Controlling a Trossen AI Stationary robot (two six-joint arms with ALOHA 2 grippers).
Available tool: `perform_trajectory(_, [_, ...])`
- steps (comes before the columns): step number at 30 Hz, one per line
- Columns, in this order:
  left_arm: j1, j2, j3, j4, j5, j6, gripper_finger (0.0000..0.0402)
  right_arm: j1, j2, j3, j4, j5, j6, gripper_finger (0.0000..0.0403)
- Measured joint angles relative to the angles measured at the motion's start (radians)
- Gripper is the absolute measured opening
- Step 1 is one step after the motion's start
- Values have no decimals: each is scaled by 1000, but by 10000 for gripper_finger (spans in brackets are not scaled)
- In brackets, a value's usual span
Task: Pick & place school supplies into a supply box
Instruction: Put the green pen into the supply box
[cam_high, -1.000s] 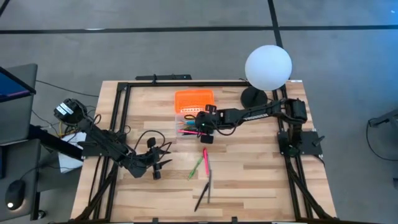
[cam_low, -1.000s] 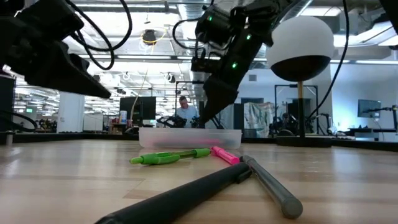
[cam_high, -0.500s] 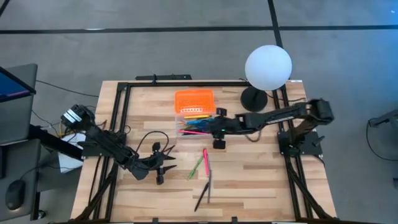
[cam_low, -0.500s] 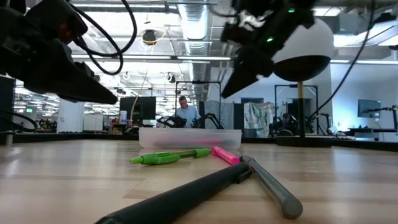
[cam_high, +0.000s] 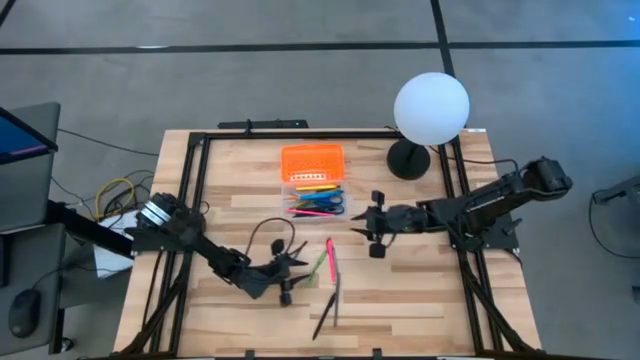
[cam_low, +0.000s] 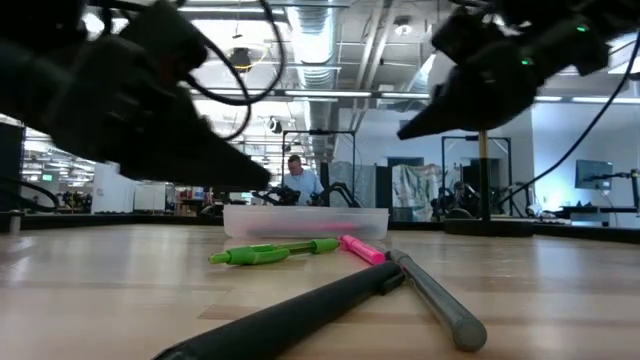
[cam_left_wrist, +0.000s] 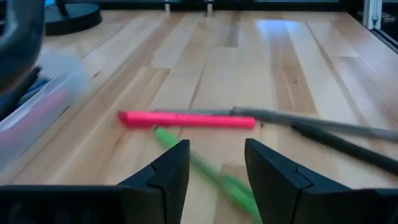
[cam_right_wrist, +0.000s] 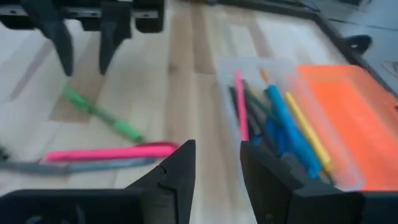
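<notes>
The supply box (cam_high: 316, 198), a clear tray holding several pens, sits beside its orange lid (cam_high: 312, 160) on the far middle of the table. A green pen (cam_high: 318, 267), a pink pen (cam_high: 330, 257), a grey pen (cam_high: 336, 298) and a black pen (cam_high: 324, 318) lie flat on the wood nearer the front. My left gripper (cam_high: 292, 274) is open just left of the green pen (cam_left_wrist: 205, 163), which passes under the gap between its fingers. My right gripper (cam_high: 368, 228) is open and holds nothing, right of the box (cam_right_wrist: 280, 124).
A white globe lamp (cam_high: 431, 108) on a dark foot stands at the far right corner. A black frame (cam_high: 195, 190) runs along the table's edges. Bare wood lies at the near left and near right. A person (cam_low: 297, 180) sits in the room behind.
My right gripper has drawn back from above the supply box toward the table's right edge and tipped up toward level. My left gripper has moved right and down toward the green pen. The loose pens have stayed where they were.
</notes>
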Motion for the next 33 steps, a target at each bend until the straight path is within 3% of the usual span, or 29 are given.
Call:
perform_trajectory(5, [30,50,84,-43,6,19,148,83,-7,-66,25,120,69,122])
perform_trajectory(14, [93,89,211,-311,50,-117,148,202,17,-98,37,265,136,122])
perform_trajectory(21, [107,96,304,-562,79,-238,148,250,17,-102,47,309,134,122])
perform_trajectory(33, [110,92,431,-928,176,-249,148,256,16,-102,53,310,139,122])
